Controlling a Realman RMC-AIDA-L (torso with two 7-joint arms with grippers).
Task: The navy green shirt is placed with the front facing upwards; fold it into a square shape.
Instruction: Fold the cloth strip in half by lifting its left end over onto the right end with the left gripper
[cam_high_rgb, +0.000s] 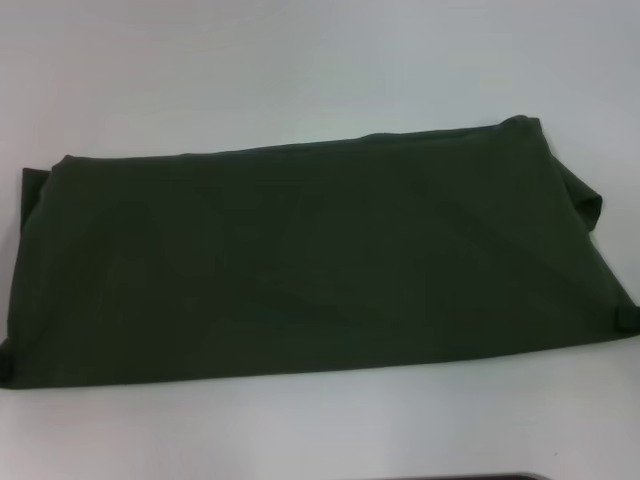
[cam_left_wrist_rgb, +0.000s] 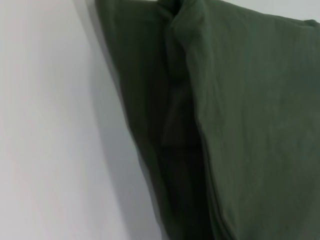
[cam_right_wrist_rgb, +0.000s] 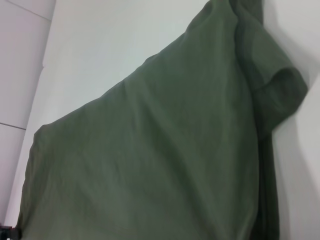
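On white table (cam_high_rgb: 300, 60) | navy green shirt (cam_high_rgb: 320, 260) folded, plain side up | fingers: right gripper's seen at shirt's right edge

Folded shirt (cam_high_rgb: 320, 260) flat across the table (cam_high_rgb: 300, 70)

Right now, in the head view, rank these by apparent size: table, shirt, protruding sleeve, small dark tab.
1. the table, which extends beyond everything else
2. the shirt
3. the sleeve, at the shirt's right end
4. the dark tab, smallest

A plain white table (cam_high_rgb: 300, 60) fills the scene under soft, even light, with faint seams at one side.
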